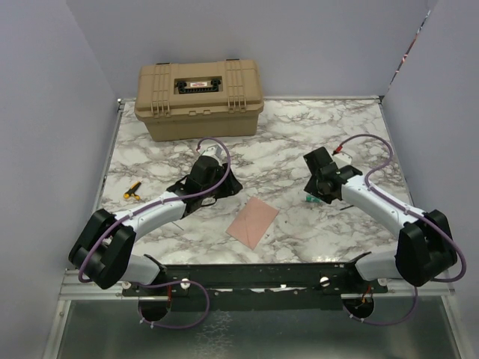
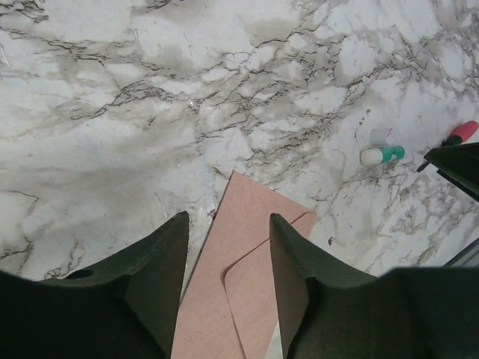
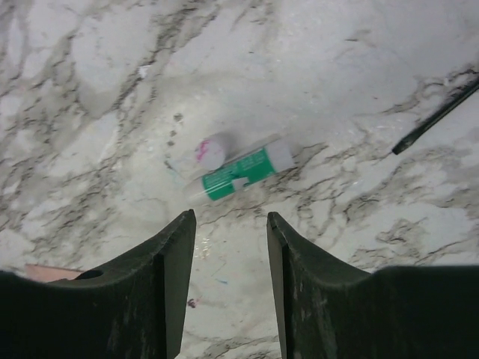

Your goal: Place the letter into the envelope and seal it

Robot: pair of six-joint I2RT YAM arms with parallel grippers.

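The pinkish-brown envelope (image 1: 253,220) lies flat on the marble table, near the front centre. In the left wrist view the envelope (image 2: 224,299) shows its flap folded down on its body. No separate tan-orange letter shows in any view; it is hidden or out of view. My left gripper (image 1: 221,191) is open and empty, its jaws standing apart over the envelope's far corner (image 2: 229,218). My right gripper (image 1: 314,196) is open and empty (image 3: 230,215), just short of a green-and-white glue stick (image 3: 243,170). A corner of the envelope (image 3: 49,271) shows at the left edge.
A tan toolbox (image 1: 200,97) stands at the back. A yellow-and-black screwdriver (image 1: 132,191) lies at the left. The glue stick's cap (image 3: 209,149) lies beside it. The glue stick (image 2: 382,155) and a red-handled tool (image 2: 460,133) show in the left wrist view. A thin black rod (image 3: 438,116) lies far right.
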